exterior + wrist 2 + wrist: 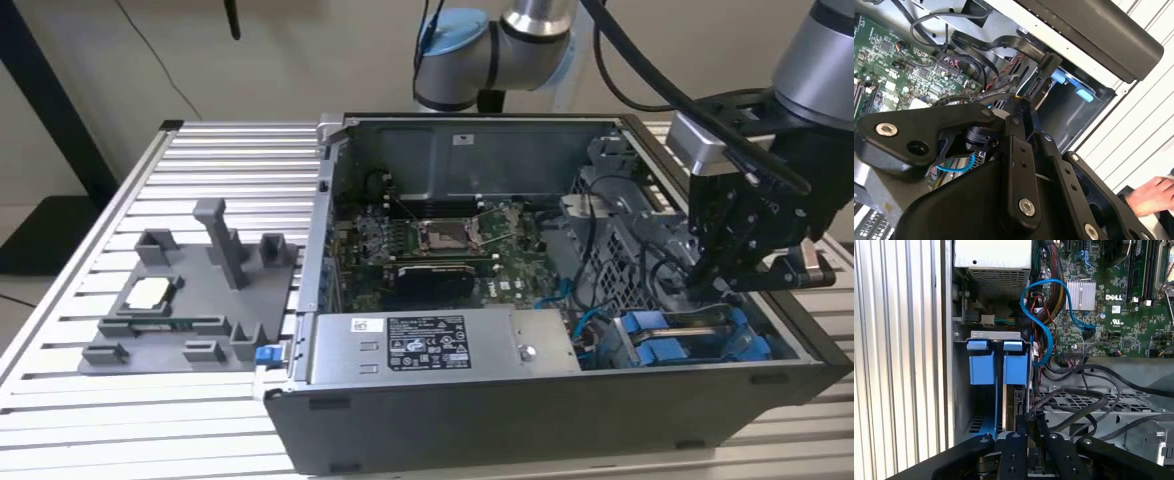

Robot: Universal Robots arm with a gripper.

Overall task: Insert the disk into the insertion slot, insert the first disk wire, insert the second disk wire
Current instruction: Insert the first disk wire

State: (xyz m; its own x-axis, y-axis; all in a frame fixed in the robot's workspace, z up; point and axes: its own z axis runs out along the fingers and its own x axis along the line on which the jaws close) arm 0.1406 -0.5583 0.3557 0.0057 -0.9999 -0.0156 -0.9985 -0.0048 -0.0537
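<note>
One relation matters: the disk (pixel 683 330) sits edge-up in the slot (pixel 750 345), lower right of the exterior view, long edge across the frame, just under my gripper (pixel 727 285); its grip I can't tell.

Bright blue: the plastic carrier of the flat silver disk (pixel 1004 367), set off by the dull grey sheet-metal insertion slot (pixel 960 390). Sky blue, the thin round cable (pixel 1050 342); green with fine silver tracery, the printed circuit board (pixel 1114 315); pale silver stripes, the ribbed aluminium table (pixel 80 400).
</note>
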